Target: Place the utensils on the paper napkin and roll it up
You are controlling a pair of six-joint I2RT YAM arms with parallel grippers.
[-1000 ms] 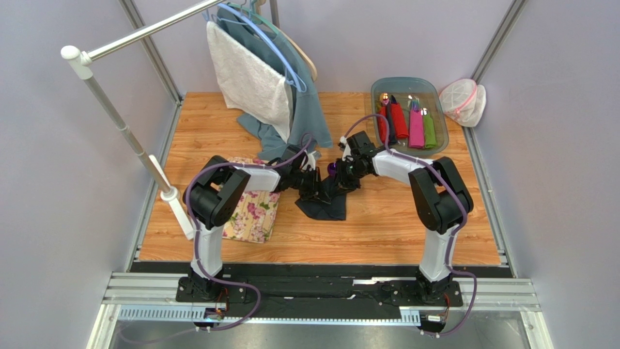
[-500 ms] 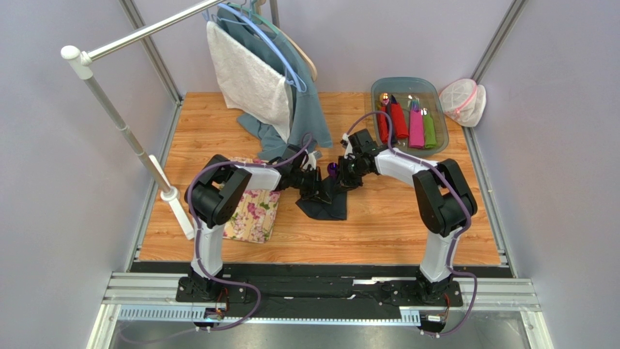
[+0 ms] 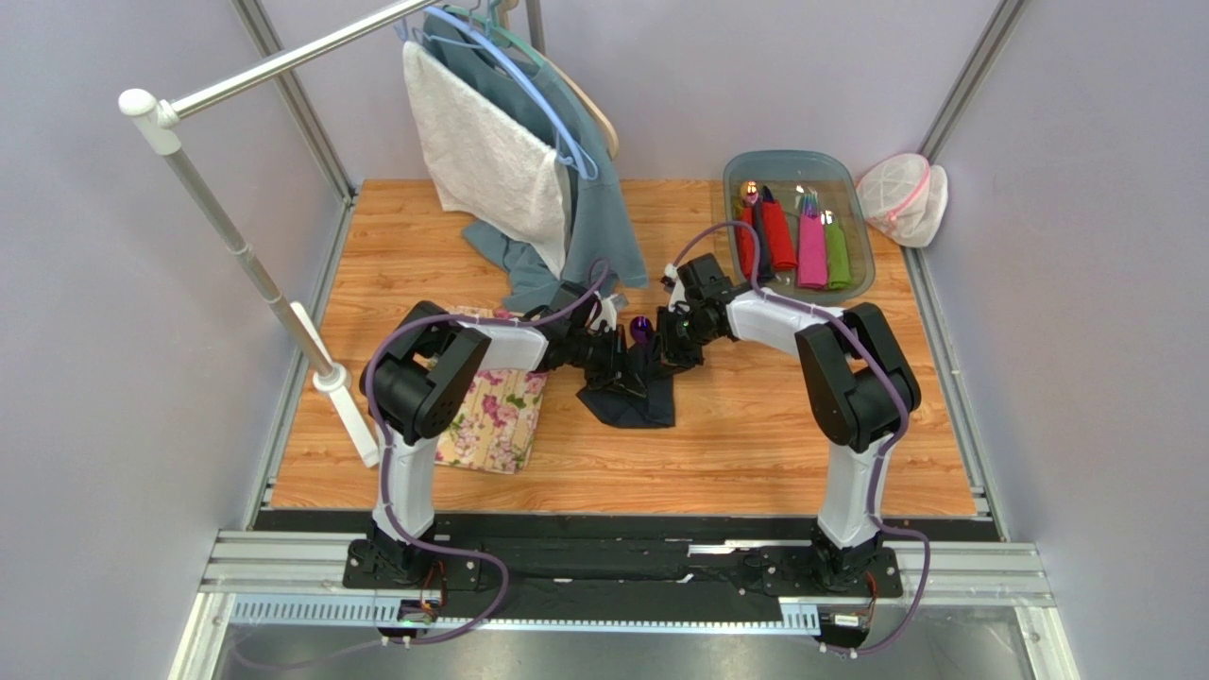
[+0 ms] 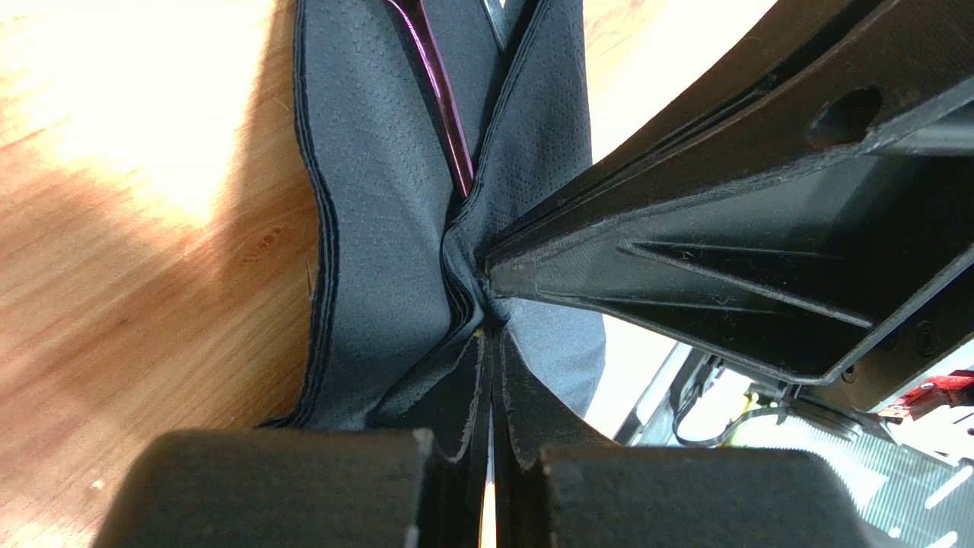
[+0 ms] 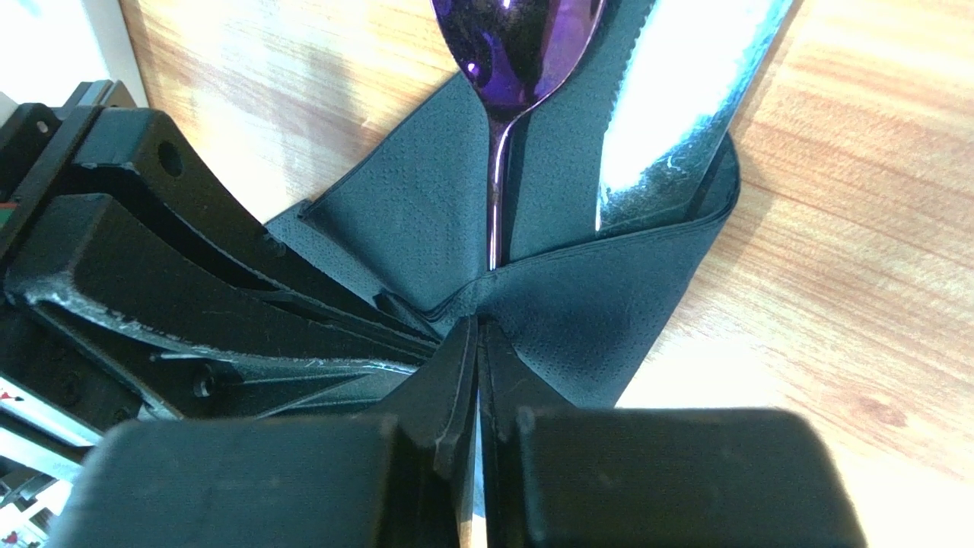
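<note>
Both hands meet over the napkin (image 3: 635,401), which lies on the table (image 3: 766,439) near its middle, to the right of the floral mat (image 3: 494,418) and apart from it. The left hand (image 4: 492,343) has its fingers pressed together on a raised pinch of the dark paper, with only that thin layer between them. The right hand (image 5: 476,331) faces it from the other side and is clamped on the same gathered fold, so the two sets of fingertips almost touch.

The napkin's sides are drawn up and inward toward the pinch, forming a trough. In the trough lies the purple spoon (image 5: 520,46). Its bowl sticks out past the napkin's edge over bare wood, and its handle runs in under the fold. Just beside it, on its right in the right wrist view, lies a silver knife (image 5: 686,103) with a serrated edge, its lower end tucked inside the napkin.

Well apart, at the far right of the table, a tray (image 3: 795,167) holds red, pink and green rolls (image 3: 812,248).
</note>
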